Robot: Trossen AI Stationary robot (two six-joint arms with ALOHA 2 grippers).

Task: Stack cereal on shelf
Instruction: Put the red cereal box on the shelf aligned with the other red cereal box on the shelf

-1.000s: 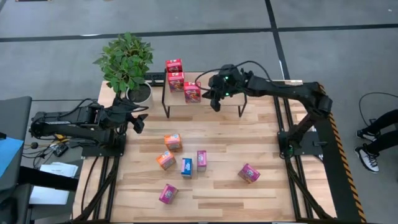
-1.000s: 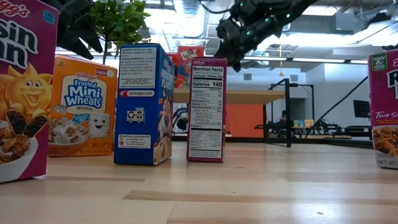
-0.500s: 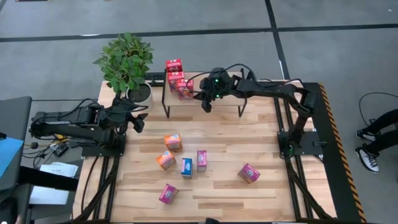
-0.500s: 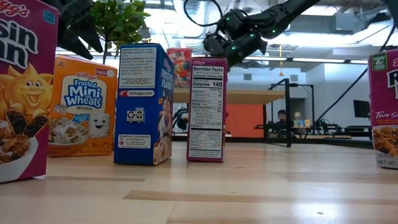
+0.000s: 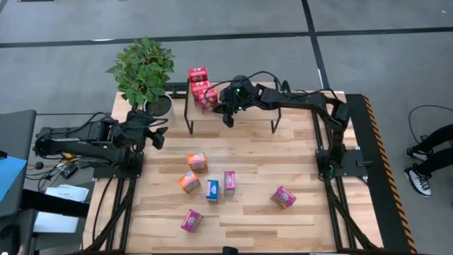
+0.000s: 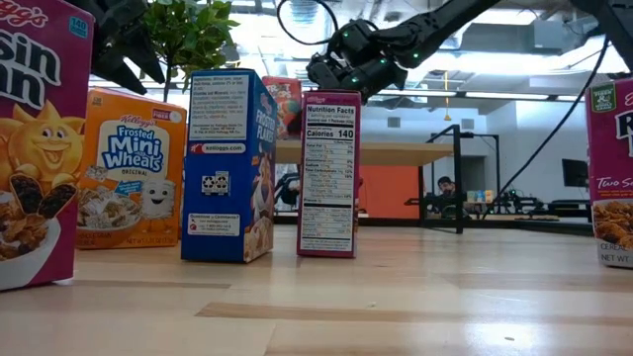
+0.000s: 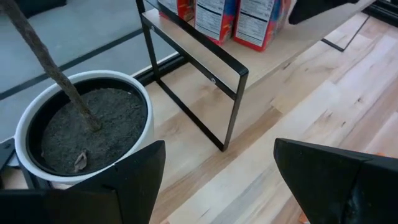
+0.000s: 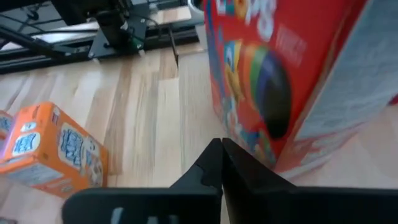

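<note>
Left gripper (image 5: 157,136) waits at left of the high view, fingers spread wide, holding nothing. Three red cereal boxes (image 5: 201,89) form a row on the light-wood shelf's (image 5: 255,113) left end, upper centre, the row's long axis running diagonally toward lower right. Right gripper (image 5: 226,117), fingers pressed together and empty, sits just beside the nearest red box. Six boxes (image 5: 212,190) lie scattered on the table below.

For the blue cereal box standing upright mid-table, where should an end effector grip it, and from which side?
Grip the blue cereal box near its top, closing across its narrow thickness, coming straight down from above. It stands upright, so the top edge is exposed. The purple box stands close beside it, leaving little room for a sideways approach there.
</note>
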